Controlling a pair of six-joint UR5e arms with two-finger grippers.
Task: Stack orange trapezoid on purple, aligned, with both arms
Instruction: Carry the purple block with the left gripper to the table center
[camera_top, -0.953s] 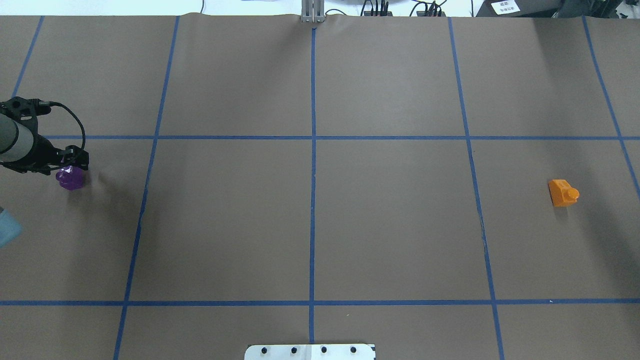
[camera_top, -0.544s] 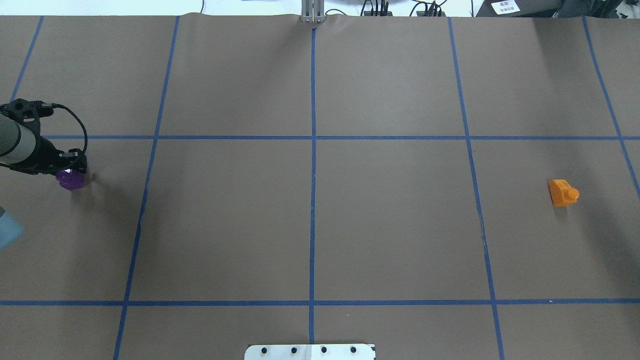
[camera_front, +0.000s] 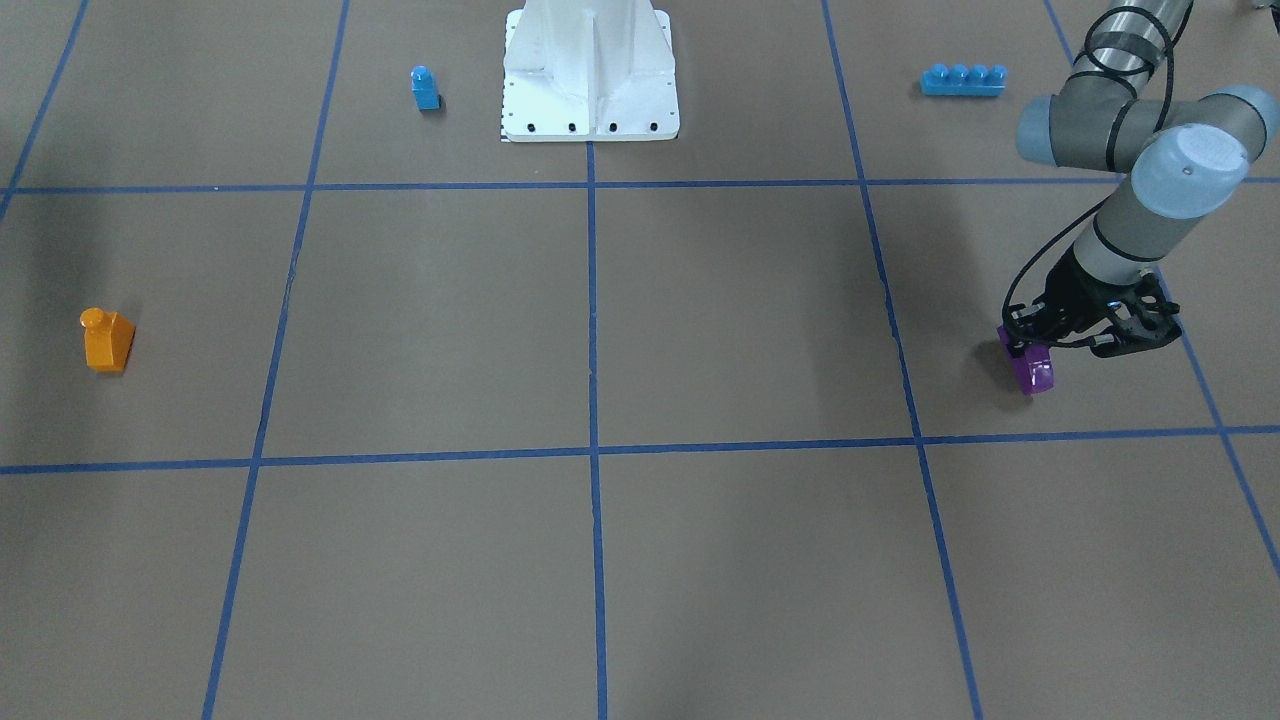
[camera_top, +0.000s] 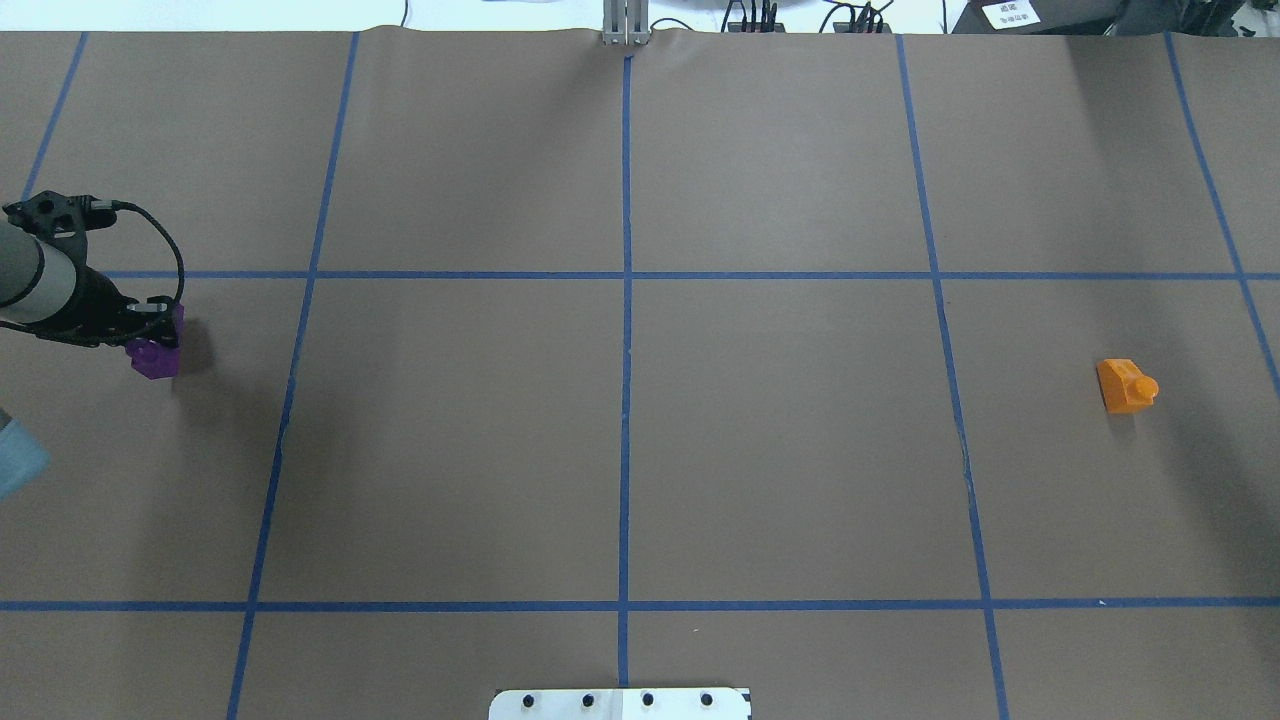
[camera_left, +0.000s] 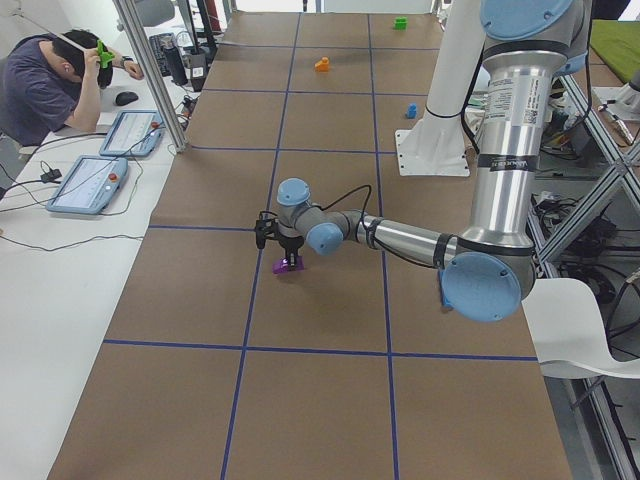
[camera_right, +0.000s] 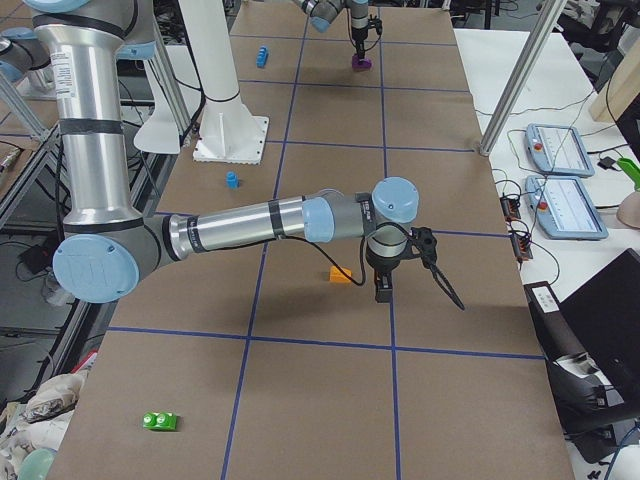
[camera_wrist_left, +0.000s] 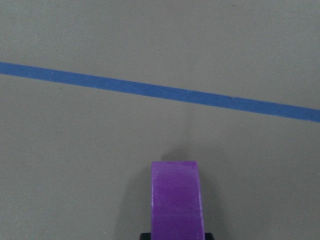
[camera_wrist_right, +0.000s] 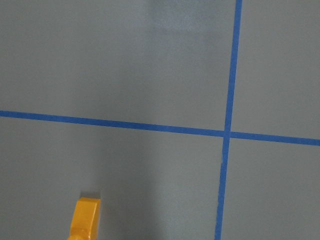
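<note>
The purple brick (camera_top: 154, 358) lies far left on the brown table and also shows in the front-facing view (camera_front: 1032, 372). My left gripper (camera_top: 160, 328) is shut on it, low over the table. In the left wrist view the brick (camera_wrist_left: 177, 200) fills the bottom centre between the jaws. The orange trapezoid (camera_top: 1127, 386) lies on its side at the far right, stud pointing right, untouched. My right gripper (camera_right: 383, 292) shows only in the exterior right view, beside the orange trapezoid (camera_right: 341, 274). I cannot tell if it is open or shut. The right wrist view catches the orange trapezoid (camera_wrist_right: 85, 220) at its bottom edge.
A small blue single-stud brick (camera_front: 425, 88) and a long blue brick (camera_front: 963, 80) lie near the white robot base (camera_front: 590, 70). A green brick (camera_right: 160, 421) lies near the right end. An operator (camera_left: 40, 90) sits beyond the table's far side.
My left gripper has shifted slightly to the right and the purple brick has moved and turned with it. The orange trapezoid has not moved.
</note>
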